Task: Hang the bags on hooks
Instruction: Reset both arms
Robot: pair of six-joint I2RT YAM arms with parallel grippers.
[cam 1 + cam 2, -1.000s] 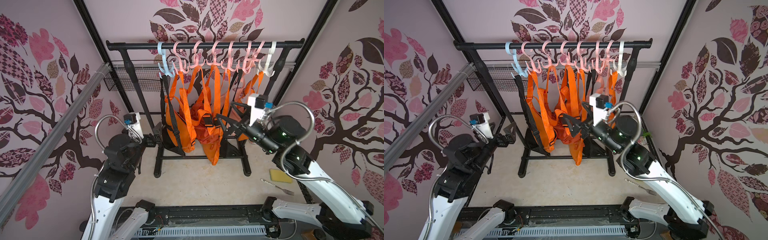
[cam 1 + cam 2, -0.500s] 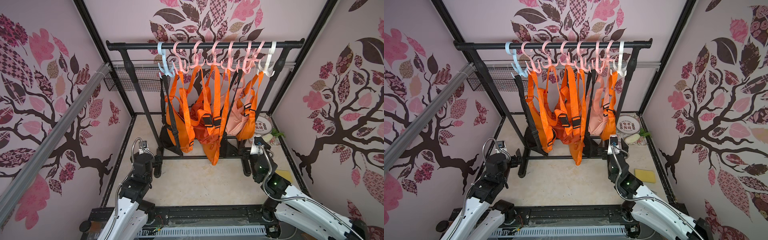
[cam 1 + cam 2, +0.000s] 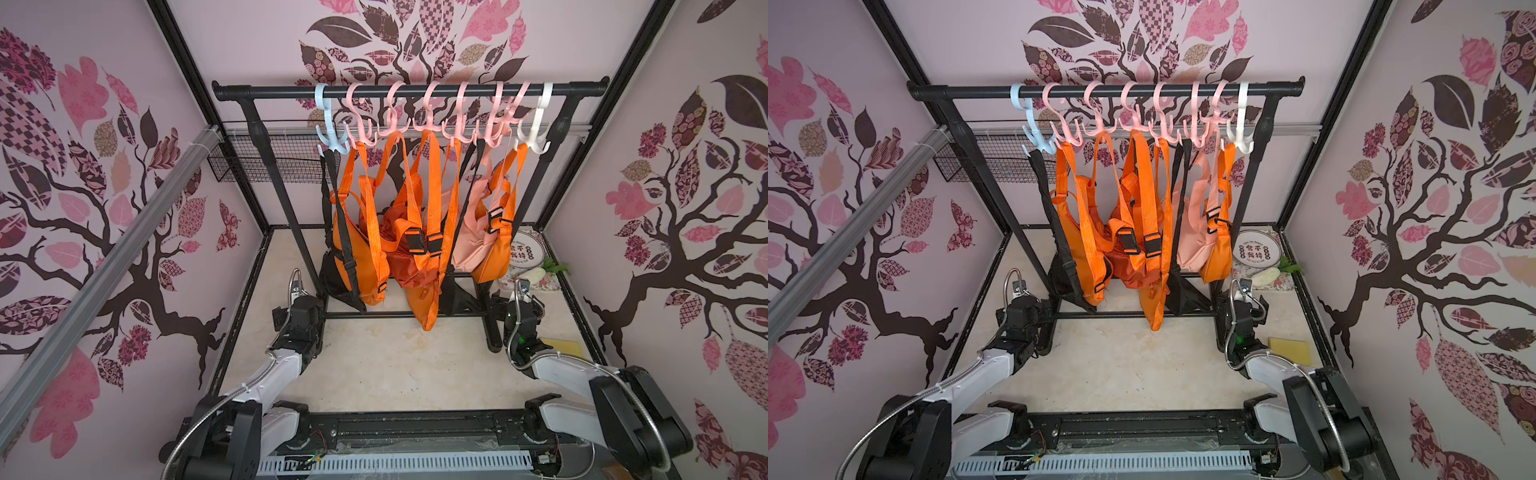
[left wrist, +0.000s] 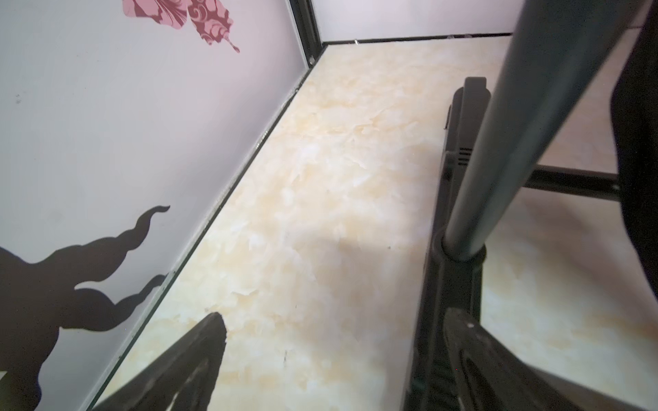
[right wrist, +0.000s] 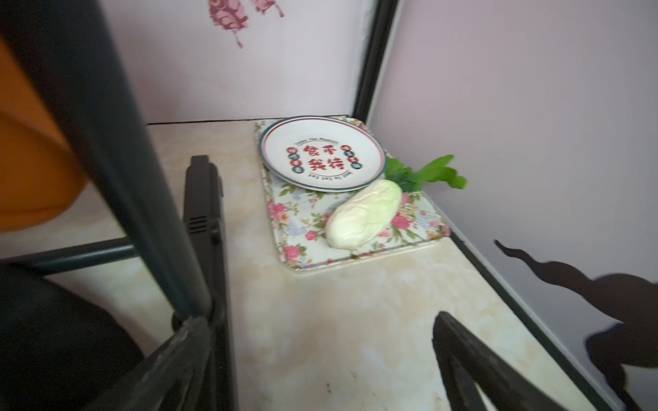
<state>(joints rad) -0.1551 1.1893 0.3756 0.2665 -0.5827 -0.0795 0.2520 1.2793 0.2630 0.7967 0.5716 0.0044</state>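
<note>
On hooks, bags hang above, apart from left claw, right claw; both spread, empty.

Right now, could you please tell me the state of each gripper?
Left gripper: jaws open, holding nothing.
Right gripper: jaws open, holding nothing.

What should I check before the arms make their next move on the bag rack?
1. Left gripper open and empty: ok.
2. Right gripper open and empty: ok.
3. Orange bags hanging by their straps from the hooks: ok.
4. A loose bag to pick up: not ok, none in view.
5. A free hook prong: cannot tell, too crowded.
6. Tray in the far corner, out of the way: ok.
</note>
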